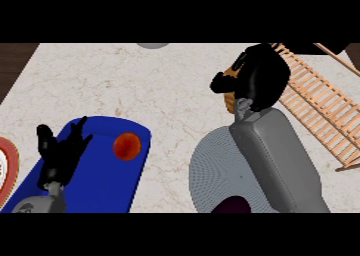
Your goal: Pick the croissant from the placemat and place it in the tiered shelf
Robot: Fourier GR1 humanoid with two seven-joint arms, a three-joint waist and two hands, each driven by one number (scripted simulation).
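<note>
At nine o'clock the left hand (59,155) rests over the blue mat (102,187), fingers up and relaxed, holding nothing. Over at one o'clock the right hand (258,80) is curled round the croissant (230,72), only a brown edge peeking out on its left side. The shelf (323,112) lies just to the hand's right, toward two o'clock, slats running diagonally; I'd say the move left is a short carry rightward from the round placemat (216,170).

free: marble counter (131,80) centre | blocked right: tiered shelf (323,107)
</note>
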